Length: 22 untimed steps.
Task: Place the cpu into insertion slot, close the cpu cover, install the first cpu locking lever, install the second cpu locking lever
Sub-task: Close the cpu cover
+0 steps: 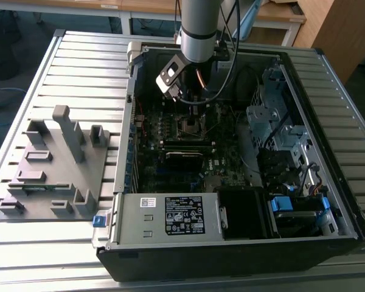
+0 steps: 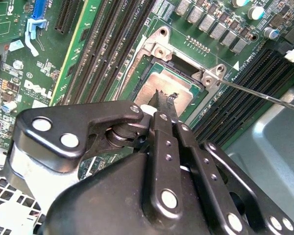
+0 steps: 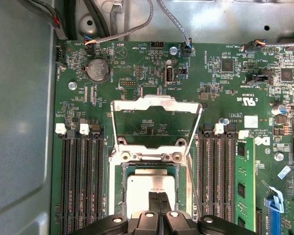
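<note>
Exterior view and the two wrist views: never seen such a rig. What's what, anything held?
The exterior view comes from a camera off the machine: one robot arm reaches down into an open computer case on a slatted metal table, with a grey fixture on the exterior view's left. Both wrist views come from cameras riding on the arm, looking past its end effector at the motherboard. The cpu lies in the insertion slot; the cpu cover stands hinged up, open. The end effector's fingers are together over the cpu, holding nothing.
</note>
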Motion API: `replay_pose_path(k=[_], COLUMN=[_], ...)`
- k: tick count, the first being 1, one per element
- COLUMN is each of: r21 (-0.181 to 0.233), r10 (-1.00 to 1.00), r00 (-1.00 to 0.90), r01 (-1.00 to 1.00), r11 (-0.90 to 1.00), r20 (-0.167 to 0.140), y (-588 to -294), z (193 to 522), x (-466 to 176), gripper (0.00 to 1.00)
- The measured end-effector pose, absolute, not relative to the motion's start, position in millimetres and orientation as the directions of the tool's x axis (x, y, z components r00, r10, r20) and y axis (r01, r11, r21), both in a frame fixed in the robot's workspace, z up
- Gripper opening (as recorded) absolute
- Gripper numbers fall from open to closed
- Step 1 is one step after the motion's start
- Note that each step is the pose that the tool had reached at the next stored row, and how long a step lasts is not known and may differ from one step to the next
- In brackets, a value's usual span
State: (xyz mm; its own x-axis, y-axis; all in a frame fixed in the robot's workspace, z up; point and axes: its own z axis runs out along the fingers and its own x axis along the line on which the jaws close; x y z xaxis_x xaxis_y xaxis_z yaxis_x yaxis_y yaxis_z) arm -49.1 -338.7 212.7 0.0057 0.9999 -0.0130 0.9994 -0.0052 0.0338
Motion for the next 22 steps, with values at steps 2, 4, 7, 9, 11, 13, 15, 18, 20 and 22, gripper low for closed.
replay_pose_path(k=[2, 4, 7, 9, 11, 13, 15, 18, 20, 22], r21=[0.034, 0.034, 0.034, 0.034, 0.034, 0.034, 0.034, 0.034, 0.034, 0.034], r10=[1.000, 1.000, 1.000, 1.000, 1.000, 1.000, 1.000, 1.000, 1.000, 1.000], r00=[0.006, 0.006, 0.006, 0.006, 0.006, 0.006, 0.006, 0.006, 0.006, 0.006], r01=[0.999, 0.999, 0.999, 0.999, 0.999, 0.999, 0.999, 0.999, 0.999, 0.999], r11=[-0.005, -0.005, -0.005, -0.005, -0.005, -0.005, -0.005, -0.005, -0.005, -0.005], r20=[-0.013, -0.013, -0.013, -0.013, -0.013, -0.013, -0.013, -0.013, -0.012, -0.012], y=[-338.7, -338.7, -338.7, -338.7, -338.7, -338.7, -338.8, -338.7, -338.7, -338.7], z=[213.6, 214.7, 216.1, 216.2, 216.9, 217.0, 217.9, 218.9, 220.2, 220.7], x=[-49.1, -49.1, -49.1, -49.1, -49.1, -49.1, -49.2, -49.1, -49.1, -49.2], gripper=[0.10, 0.10, 0.10, 0.10, 0.10, 0.10, 0.10, 0.10, 0.10, 0.10])
